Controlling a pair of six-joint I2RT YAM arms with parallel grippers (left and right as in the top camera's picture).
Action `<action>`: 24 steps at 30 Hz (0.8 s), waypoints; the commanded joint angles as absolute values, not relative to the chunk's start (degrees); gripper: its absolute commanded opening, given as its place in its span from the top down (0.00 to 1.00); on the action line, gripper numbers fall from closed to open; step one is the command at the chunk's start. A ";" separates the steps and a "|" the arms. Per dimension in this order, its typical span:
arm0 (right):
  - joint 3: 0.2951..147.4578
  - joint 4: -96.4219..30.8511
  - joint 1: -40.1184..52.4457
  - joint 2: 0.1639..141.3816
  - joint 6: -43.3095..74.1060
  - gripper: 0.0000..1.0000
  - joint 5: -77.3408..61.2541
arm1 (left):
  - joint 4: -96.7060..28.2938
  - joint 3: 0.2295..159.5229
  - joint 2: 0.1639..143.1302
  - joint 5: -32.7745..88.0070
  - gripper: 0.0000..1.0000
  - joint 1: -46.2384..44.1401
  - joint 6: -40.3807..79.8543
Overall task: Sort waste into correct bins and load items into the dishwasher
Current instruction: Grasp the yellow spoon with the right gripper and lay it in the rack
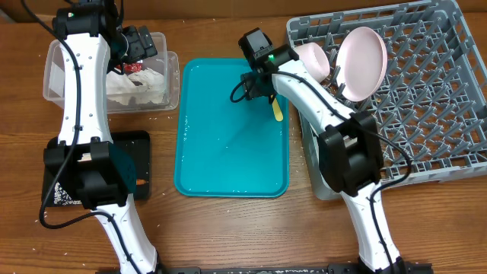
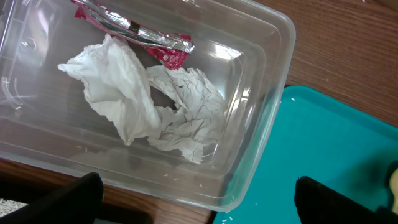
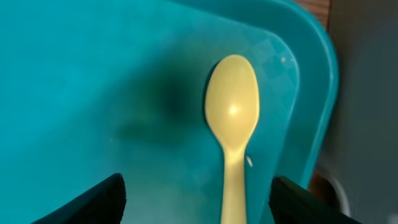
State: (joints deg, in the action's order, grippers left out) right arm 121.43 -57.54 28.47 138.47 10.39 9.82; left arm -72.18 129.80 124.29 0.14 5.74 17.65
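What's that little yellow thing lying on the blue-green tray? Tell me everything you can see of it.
It is a thin yellow plastic spoon, smooth and slightly glossy, with an oval bowl and a narrow straight handle. It lies flat on the large teal serving tray, close to the tray's raised rim. It looks clean, and a tiny white speck sits beside its neck. The right gripper hangs above it, fingers open on either side, apparently not touching it.

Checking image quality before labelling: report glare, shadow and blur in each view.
Overhead: sharp, with a pale sheen on the teal tray. Left wrist: napkin crisp, reflections streak the clear tub walls and the wrapper. Right wrist: soft focus; a bright spot on the yellow spoon, a dark shadow on the tray beside it.
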 commanded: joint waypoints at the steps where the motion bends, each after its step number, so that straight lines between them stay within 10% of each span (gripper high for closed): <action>1: 121.45 -55.79 27.55 141.12 10.17 0.29 9.76 | -72.12 130.98 123.37 -0.45 0.00 5.98 17.82; 8: 119.98 -55.09 26.44 143.06 10.20 0.34 7.88 | -72.12 130.98 123.35 -0.45 0.00 5.98 17.82; 17: 120.73 -62.54 26.65 143.06 10.96 0.96 -9.08 | -72.12 130.98 123.35 -0.45 0.00 5.98 17.82; 24: 136.18 -73.97 26.55 136.79 10.76 0.96 -11.22 | -72.12 130.98 123.35 -0.45 0.00 5.98 17.82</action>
State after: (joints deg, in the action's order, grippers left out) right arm 127.81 -71.02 26.46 141.62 10.74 -10.11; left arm -72.18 129.80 124.29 0.14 5.74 17.65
